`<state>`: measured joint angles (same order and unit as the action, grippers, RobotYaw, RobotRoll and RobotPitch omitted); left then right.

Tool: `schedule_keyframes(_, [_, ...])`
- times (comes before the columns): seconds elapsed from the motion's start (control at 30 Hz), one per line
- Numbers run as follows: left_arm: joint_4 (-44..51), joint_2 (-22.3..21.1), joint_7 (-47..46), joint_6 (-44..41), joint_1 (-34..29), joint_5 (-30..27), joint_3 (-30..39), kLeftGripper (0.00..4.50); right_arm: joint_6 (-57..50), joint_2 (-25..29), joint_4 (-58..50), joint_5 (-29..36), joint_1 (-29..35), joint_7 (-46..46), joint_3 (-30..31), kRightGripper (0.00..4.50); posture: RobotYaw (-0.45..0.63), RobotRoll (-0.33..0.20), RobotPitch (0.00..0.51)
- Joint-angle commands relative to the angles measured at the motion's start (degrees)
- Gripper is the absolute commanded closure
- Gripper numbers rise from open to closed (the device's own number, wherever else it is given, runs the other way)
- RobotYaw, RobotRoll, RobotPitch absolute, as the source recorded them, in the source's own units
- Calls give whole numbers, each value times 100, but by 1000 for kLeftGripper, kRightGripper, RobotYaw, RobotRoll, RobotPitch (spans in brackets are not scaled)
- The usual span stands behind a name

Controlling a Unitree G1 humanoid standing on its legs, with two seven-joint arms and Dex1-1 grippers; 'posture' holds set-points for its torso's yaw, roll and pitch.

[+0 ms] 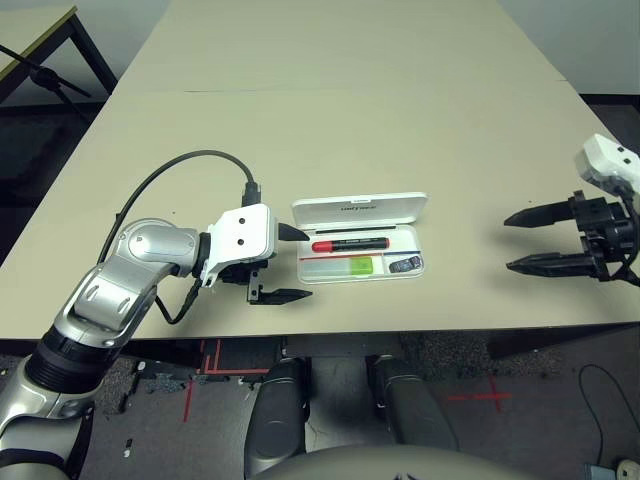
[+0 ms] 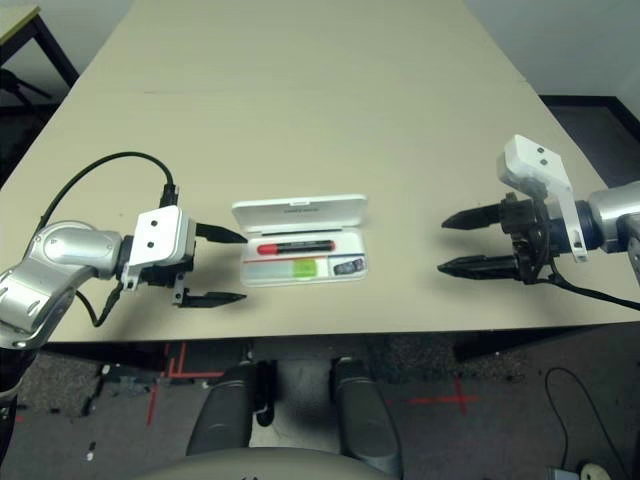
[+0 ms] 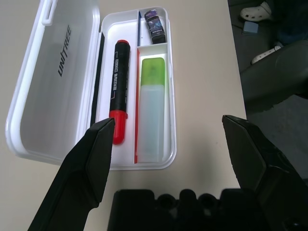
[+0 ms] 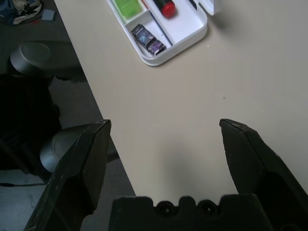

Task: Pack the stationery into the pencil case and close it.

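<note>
At the left of the pale beige table [image 1: 330, 90], the left gripper [image 1: 290, 264] hung just beside the short end of the flat white hinged plastic pencil case [image 1: 365, 244], its two black fingers spread wide apart and holding nothing. One finger pointed at the seam between lid and tray, while the other lay low over the table toward the near edge.

The case sat open near the table's front edge, with its lid [image 3: 53, 77] printed "UNITREE" tilted up on the far side. All three pieces of stationery lay inside the tray: the red marker with a black barrel [image 3: 118, 91] along the hinge side, the pale translucent highlighter with a green cap [image 3: 151, 110] in the nearer slot, and the tiny dark-and-silver sharpener-like piece [image 3: 155, 23] in the small compartment at the right end.

Well apart to the right, the right gripper [image 2: 480, 241] hovered above the table, also with its jaws wide open and empty, aimed back toward the case.

Packing looked finished, so closing the lid was probably the step in hand. To do it well, a finger should slip under the lid's far edge and swing it over the hinge, while the other gripper steadied the light tray against sliding. A final press on the latch side should snap it shut, provided the marker sat fully flat.
</note>
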<state>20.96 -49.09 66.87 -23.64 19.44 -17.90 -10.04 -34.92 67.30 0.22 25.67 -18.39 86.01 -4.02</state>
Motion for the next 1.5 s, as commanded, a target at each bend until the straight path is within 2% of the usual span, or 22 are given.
schedule_keyframes(0.03, [-130,-86,82,39,-67,0,49,0,33,173,-84,129,204,78,-289,32,-80,0,159])
schedule_keyframes(0.4, [-542,-169,-36,-38,-60,117,81,0,3,171,-244,309,340,-59,-570,32,-96,0,157])
schedule_keyframes(0.43, [-624,-212,-92,-143,-39,172,79,181,6,161,-248,321,334,-75,-564,4,-96,0,155])
schedule_keyframes(0.53, [-919,-387,-157,-439,15,315,81,932,32,113,-257,355,295,-129,-533,0,-94,0,150])
schedule_keyframes(0.73, [-2015,-624,-477,-314,277,1059,-3,3464,89,27,-237,348,182,-210,-420,0,-92,0,146])
schedule_keyframes(0.83, [-2496,-735,-579,-148,416,1433,-67,4472,108,-8,-233,336,162,-235,-394,0,-92,0,146])
schedule_keyframes(1.07, [-2855,-902,-360,1,614,1791,-113,4472,174,-45,-204,307,143,-253,-367,0,-94,0,146])
schedule_keyframes(1.23, [-3080,-625,-561,175,1026,1997,-125,4472,194,-57,-191,306,118,-266,-343,0,-94,0,146])
schedule_keyframes(1.5, [-3035,768,-1147,388,1697,1466,266,4472,272,-62,-121,272,47,-261,-288,0,-93,0,146])
